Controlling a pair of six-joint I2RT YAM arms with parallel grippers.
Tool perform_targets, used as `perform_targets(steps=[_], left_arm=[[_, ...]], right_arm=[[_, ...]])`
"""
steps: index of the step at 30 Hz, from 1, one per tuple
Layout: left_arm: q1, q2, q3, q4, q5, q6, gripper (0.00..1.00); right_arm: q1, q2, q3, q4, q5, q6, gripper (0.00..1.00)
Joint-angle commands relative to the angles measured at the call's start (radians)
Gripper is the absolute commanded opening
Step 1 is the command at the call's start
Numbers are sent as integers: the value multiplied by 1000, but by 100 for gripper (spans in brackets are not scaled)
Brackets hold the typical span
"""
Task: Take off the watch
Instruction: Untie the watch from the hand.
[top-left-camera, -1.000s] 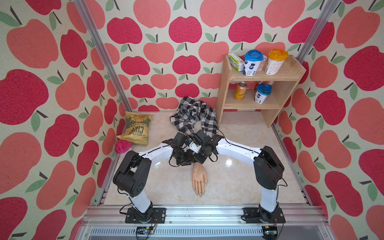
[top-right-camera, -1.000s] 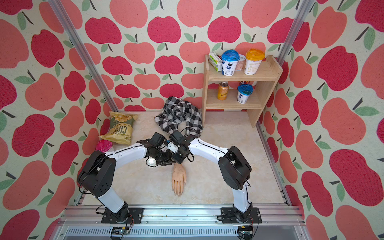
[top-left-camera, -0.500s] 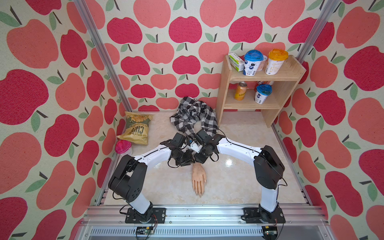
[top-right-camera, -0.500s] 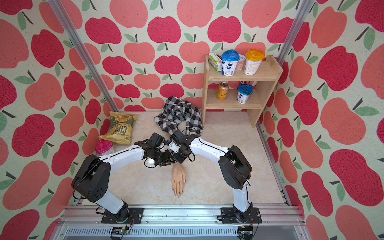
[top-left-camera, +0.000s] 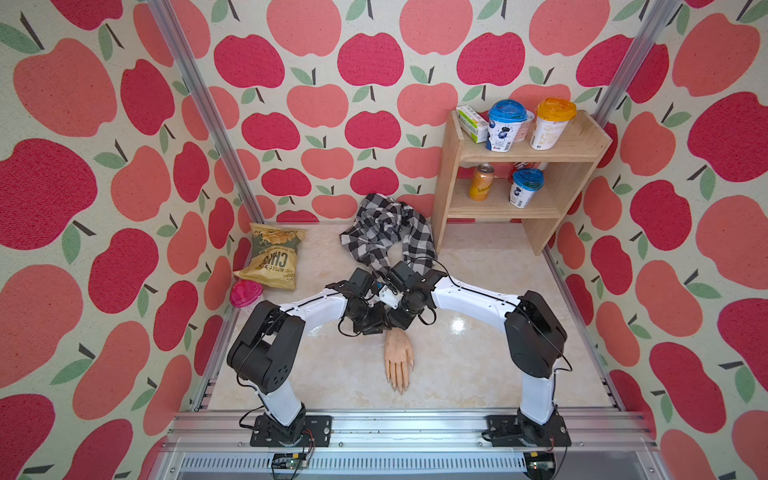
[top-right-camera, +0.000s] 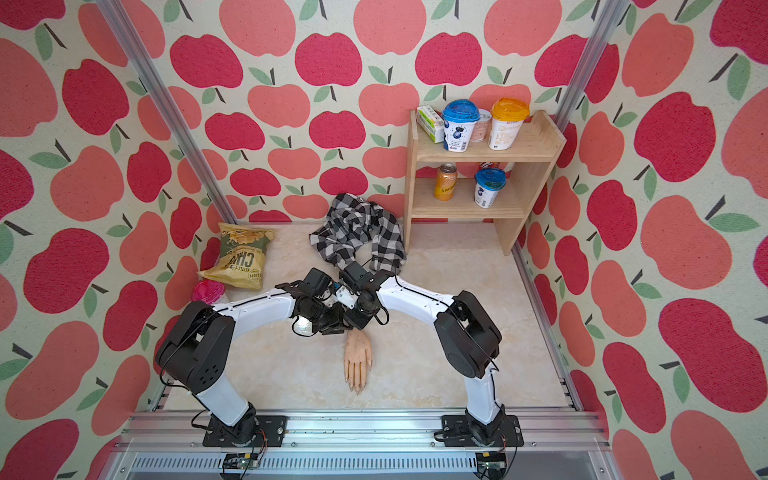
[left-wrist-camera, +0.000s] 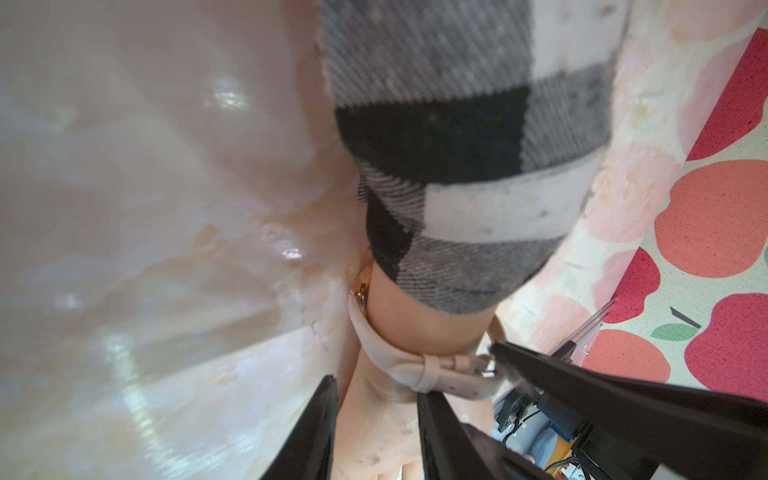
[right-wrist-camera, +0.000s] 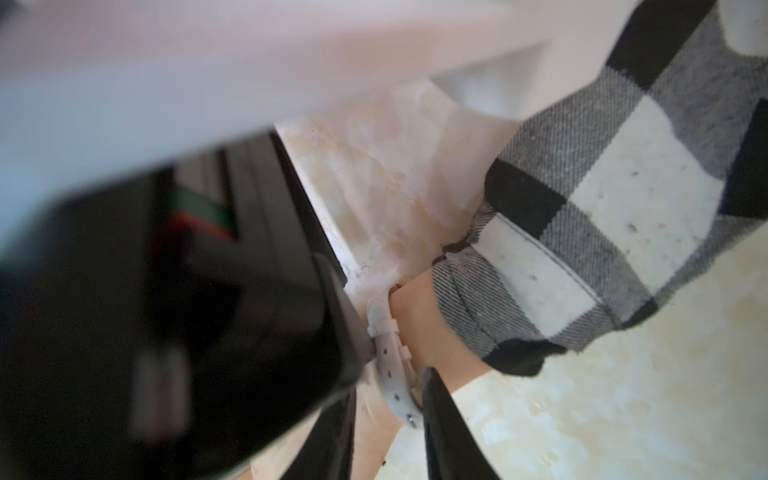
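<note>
Left claw (left-wrist-camera: 376, 390) is hovering low over the mannequin hand (left-wrist-camera: 386, 419) with its jaws standing apart, one finger running beside the hand's edge and the other lying across it just short of the watch (left-wrist-camera: 395, 359); it is not visibly clamping anything. Right claw (right-wrist-camera: 390, 397) is sitting at the opposite side, bracketing the free, holed end of the thin white strap near the buckle (left-wrist-camera: 484, 368). Its jaws are standing narrowly apart, and I cannot tell whether they are biting the strap. The watch is sitting fastened around the mannequin's wrist, between the hand and the cuff of the checked sleeve (right-wrist-camera: 582, 232), its rose-gold rim (left-wrist-camera: 361, 286) peeking out at the wrist's far side. In both top views the two claws are hiding it, meeting over the wrist while the hand is lying flat on the tabletop (top-left-camera: 478, 374). By my reading, the unbuckling step is in hand and nothing is looking undone yet. The next move is calling for a firm pinch on the strap tail, then a pull back through the keeper loop (left-wrist-camera: 432, 370) and off the buckle pin, with the left claw pinning the hand so the arm is not sliding along.
</note>
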Motion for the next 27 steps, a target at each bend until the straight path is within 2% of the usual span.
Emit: perform_targets(steps=[1,6,10,15,18,21,24,27], left_arm=[[-7,37,16,4,-15,27,35],[-5,57,32,-6,-27,32,35],[-5,81,54,-15,-26,40,34],[-5,97,76,-29,-27,54,34],[-1,100,78,-35,-28,56,34],[0,105,78,-35,-27,57,33],[1,116,86,-36,-26,59,32],[1,126,96,-36,-24,62,28]], right_arm=[[7,26,-1,-37,5,-19,29],[7,27,0,-33,11,-19,22],[7,30,-4,-42,67,-30,21],[6,34,-7,-32,80,-28,19],[6,40,-2,-40,97,-35,10],[6,36,-8,-40,103,-33,8],[6,24,-15,-36,107,-28,0],[2,11,-29,-32,118,-22,0]])
